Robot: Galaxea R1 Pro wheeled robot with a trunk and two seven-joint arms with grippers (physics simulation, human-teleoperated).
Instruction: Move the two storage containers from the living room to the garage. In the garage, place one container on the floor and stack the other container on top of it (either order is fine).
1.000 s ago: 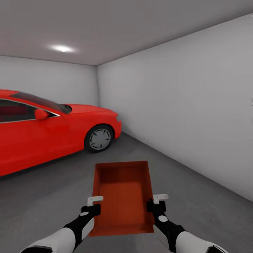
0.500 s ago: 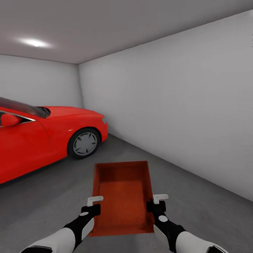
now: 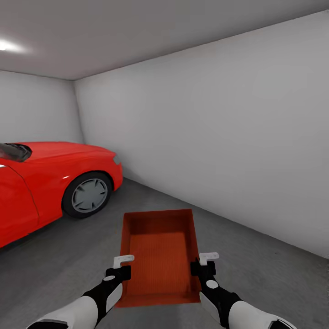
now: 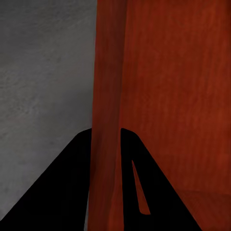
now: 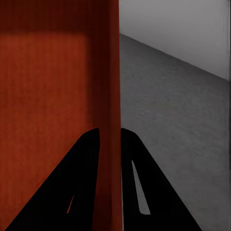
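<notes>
Between the two grippers hangs one orange bin (image 3: 157,256), open side up, carried above the grey garage floor (image 3: 256,256). Left gripper (image 4: 106,144) fingers pinch its left wall, right gripper (image 5: 109,142) fingers pinch its right wall, each nearly closed on the rim. Red car (image 3: 55,178) beyond, ahead-left of the fingers; white wall (image 3: 219,132) to their right.

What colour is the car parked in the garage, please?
Bright red car, seen best in the head view.

No readable text, labels, numbers or signs anywhere in view.

Head view overlooks container (image 3: 160,256); wrist views close on its walls.
</notes>
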